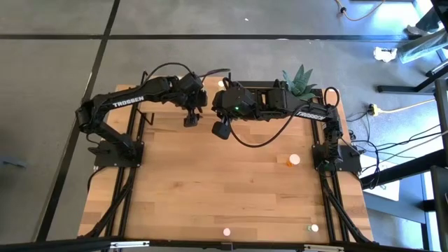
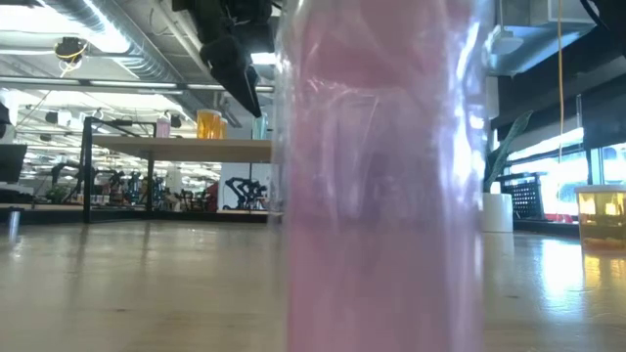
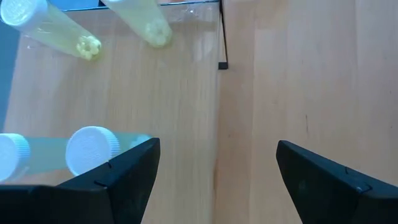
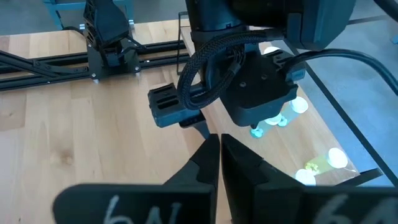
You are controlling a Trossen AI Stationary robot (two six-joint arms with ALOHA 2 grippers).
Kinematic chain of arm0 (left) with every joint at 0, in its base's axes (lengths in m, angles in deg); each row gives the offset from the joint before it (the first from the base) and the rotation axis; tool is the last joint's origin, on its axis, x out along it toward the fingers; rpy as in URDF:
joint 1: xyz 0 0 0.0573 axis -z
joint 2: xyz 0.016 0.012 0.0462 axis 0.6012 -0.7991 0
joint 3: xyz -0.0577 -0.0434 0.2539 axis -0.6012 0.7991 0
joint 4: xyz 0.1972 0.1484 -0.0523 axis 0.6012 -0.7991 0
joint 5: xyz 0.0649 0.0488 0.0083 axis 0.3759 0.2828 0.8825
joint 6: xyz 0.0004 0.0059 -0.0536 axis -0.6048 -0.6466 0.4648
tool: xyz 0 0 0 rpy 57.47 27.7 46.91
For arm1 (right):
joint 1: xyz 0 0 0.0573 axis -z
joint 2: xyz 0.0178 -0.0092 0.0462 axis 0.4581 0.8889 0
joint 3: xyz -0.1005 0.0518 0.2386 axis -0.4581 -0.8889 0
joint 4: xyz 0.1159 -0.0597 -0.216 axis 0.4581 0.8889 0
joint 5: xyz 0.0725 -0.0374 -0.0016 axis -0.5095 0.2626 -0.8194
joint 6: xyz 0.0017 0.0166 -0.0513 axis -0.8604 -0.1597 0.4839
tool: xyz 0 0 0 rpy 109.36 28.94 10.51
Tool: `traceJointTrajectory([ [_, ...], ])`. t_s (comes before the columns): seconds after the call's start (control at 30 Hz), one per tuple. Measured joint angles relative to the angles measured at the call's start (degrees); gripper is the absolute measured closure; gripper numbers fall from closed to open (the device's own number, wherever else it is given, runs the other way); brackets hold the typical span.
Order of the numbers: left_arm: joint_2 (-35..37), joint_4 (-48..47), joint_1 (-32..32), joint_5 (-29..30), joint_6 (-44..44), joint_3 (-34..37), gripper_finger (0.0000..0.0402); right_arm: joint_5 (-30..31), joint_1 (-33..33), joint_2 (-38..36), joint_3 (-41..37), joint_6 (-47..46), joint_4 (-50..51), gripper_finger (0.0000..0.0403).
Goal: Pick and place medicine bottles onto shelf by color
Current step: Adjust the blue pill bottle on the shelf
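The light-wood table (image 1: 210, 189) fills most of the high view, with both dark arms reaching in over its far edge. The shelf (image 3: 186, 93) sits at that far edge under the two arms; in the left wrist view its pale wood top and one thin black post (image 3: 222, 34) show.

The left pincer (image 1: 190, 120) hangs over the shelf with its two fingers (image 3: 124, 180) spread wide and nothing between them. The right pincer (image 1: 221, 130) is just beside it, pointing toward the left arm, its fingers pressed together and holding nothing.

A green plant (image 1: 299, 80) stands at the table's far right corner.

Several medicine bottles (image 3: 93, 149) with white caps stand on the shelf, two blue-green ones near the left pincer's finger and two yellowish ones farther along. On the open table, an orange bottle (image 1: 291, 160) stands toward the right side, a pink bottle (image 1: 227, 231) stands at the near edge, and a greenish bottle (image 1: 313, 228) rests near the near right corner. The pink one fills the low view.
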Motion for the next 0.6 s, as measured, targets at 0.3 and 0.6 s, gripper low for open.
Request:
traceJointTrajectory([
  [0.3,0.00,0.20,-0.10,1.24,-1.00,0.00,0.0086,0.00,0.00,0.00,0.00,0.00,0.00,0.0383],
  [0.6,-0.85,0.69,-0.61,2.92,-0.96,0.00,0.0086,0.00,0.00,0.00,0.00,0.00,0.00,0.0383],
])
